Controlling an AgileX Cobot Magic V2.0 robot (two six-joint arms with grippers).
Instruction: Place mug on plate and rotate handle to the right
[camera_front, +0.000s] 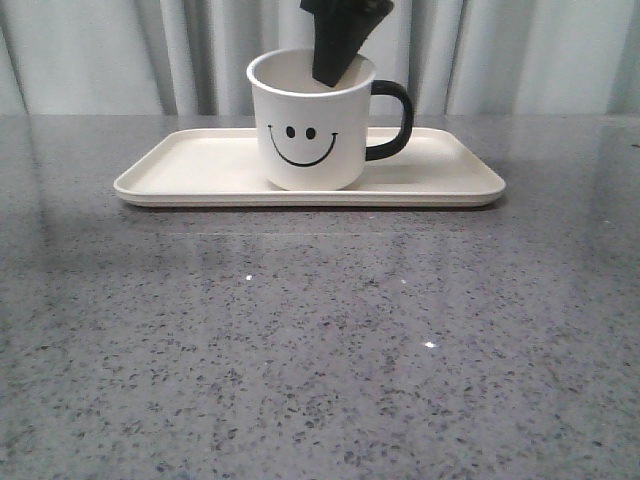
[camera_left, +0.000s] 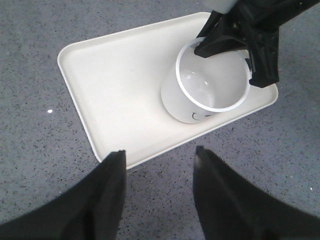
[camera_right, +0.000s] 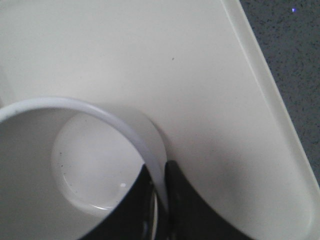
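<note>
So: grey speckled table (camera_front: 320, 350) filled most of the front view, with pale curtains (camera_front: 100, 55) hanging behind it.

Plate (camera_front: 200, 165) lay flat on the table, long axis running left-right across the robot's view, both short ends visible.

Mug (camera_front: 308, 130) stood upright on the plate, roughly mid-length and slightly right of centre, base on the plate floor. Opening faced straight up. Smiley face pointed toward the robot. Inside looked empty in the right wrist view.

Handle (camera_front: 397, 120) pointed to the right, along the plate's long axis, loop standing vertical.

Right gripper (camera_front: 335, 62) came down from above over the mug's back-right rim. In the right wrist view one finger (camera_right: 132, 207) sat inside the mug and the other outside, with the wall between them, so it was clamped on the mug rim. Left wrist view agreed: dark fingers straddling the rim on the side away from the face.

Left gripper (camera_left: 159, 190) hung above the table just off the plate's near long edge, fingers spread apart, holding nothing, well clear of the mug.
</note>
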